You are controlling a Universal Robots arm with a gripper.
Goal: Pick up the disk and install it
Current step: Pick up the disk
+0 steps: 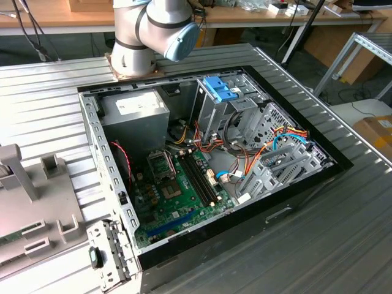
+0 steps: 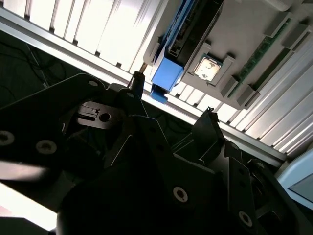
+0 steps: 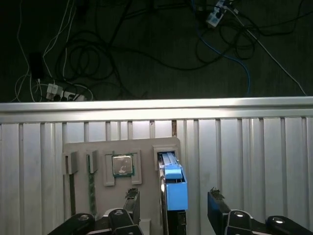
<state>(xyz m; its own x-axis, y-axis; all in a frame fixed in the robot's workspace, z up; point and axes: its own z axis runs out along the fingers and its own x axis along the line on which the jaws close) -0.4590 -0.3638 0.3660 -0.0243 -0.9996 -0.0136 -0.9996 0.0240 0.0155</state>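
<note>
Near one edge of the ribbed aluminium worktop [image 3: 254,161], where it drops to a dark floor [image 3: 146,49] strewn with cables, lies a flat, matt grey tray [image 3: 146,147] with moulded pockets. One square pocket holds a chip [image 3: 122,165] with a dull silver lid. A narrow slot beside it holds a thin green memory stick [image 3: 90,181]. At the tray's other side the disk [image 3: 171,169] stands on edge in a deep slot, a slim metal slab clipped in a smooth blue plastic frame [image 3: 177,196]. The hand [image 2: 173,96] is black and angular, with bright screw heads on its body, and its two fingers [image 3: 132,196] are spread wide and carry nothing. In both wrist views the disk sits in line with the gap between the fingertips, beyond them and apart from both. In the exterior view the pale grey arm [image 1: 147,30] with blue joint caps rises from the worktop's far edge. In front of it sits an open steel case [image 1: 92,135], standing on the worktop, with a green board and coloured wires inside.
</note>
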